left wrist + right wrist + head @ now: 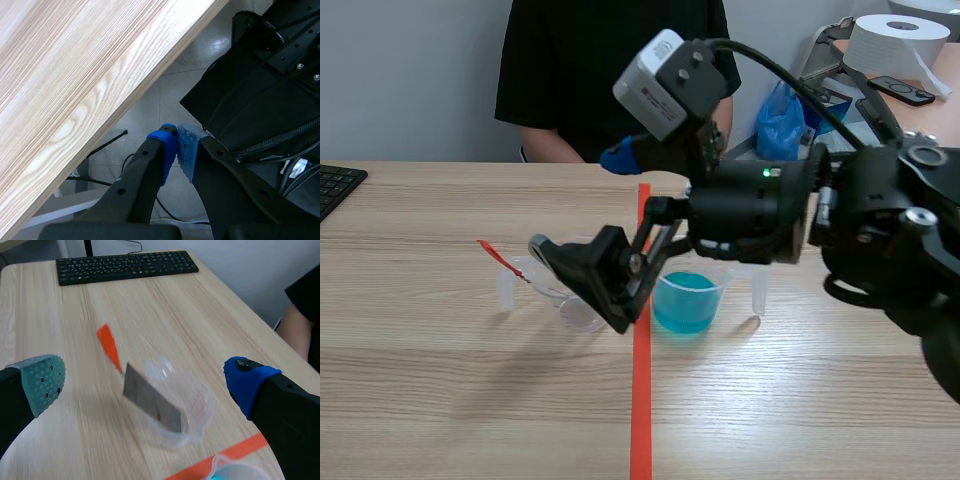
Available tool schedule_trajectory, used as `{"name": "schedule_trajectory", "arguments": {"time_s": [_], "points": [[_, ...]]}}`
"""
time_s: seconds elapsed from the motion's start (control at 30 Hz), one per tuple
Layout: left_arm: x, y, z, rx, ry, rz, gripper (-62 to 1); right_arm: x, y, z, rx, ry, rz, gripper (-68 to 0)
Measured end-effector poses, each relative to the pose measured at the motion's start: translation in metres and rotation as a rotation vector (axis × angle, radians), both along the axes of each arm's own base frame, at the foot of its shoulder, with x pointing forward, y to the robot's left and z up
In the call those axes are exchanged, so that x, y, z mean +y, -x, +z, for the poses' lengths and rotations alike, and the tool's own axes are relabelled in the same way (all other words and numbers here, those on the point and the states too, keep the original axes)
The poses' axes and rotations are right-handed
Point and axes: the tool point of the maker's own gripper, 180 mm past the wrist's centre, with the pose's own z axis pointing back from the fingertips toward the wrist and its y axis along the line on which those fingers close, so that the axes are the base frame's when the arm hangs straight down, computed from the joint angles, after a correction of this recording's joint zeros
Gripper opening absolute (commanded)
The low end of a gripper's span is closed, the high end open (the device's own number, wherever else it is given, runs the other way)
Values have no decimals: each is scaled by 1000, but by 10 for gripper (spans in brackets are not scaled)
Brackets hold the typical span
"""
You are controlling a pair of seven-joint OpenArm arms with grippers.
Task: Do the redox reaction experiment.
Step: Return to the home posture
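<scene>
A clear plastic beaker [576, 308] [192, 412] stands left of the red tape line. A grey metal strip [151, 399] with an orange-red handle [490, 250] [107, 344] leans in it. Right of the line stands a beaker of blue liquid [684, 301] [235, 473]. My right gripper [576, 202] [145, 384] comes across from the right and hangs open above the clear beaker, holding nothing; the strip and beaker lie ahead between its fingers. My left gripper [178, 151] is shut on nothing, off the table's edge [125, 107] over the floor.
Clear handles stick out at the left [504, 291] and right [758, 293] of the beakers. A black keyboard [335, 186] [125, 265] lies at the far left. A person in black [600, 70] sits across the table. A paper roll [895, 45] stands at the back right.
</scene>
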Motion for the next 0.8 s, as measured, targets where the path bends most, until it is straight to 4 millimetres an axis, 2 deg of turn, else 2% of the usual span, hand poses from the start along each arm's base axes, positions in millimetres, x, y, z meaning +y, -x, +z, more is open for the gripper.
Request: {"name": "schedule_trajectory", "arguments": {"time_s": [0.07,0.13,0.23,0.43,0.53,0.6,0.8], "points": [[1,-3,3,-12,31,32,-547,-11,12,-3,17,15,0,4],[-2,-4,8,-32,51,26,-486,-23,21,-5,36,30,-15,4],[-9,-8,26,-90,105,34,-377,-41,35,-5,64,51,-36,4],[-28,-7,53,-110,159,8,-247,-68,59,1,87,80,-72,4],[-33,2,58,-77,193,12,-116,-78,68,0,113,88,-114,4],[-35,11,58,-35,215,22,6,-83,77,0,133,92,-130,4],[-31,27,59,21,244,73,14,-90,99,8,166,103,-153,4]]}}
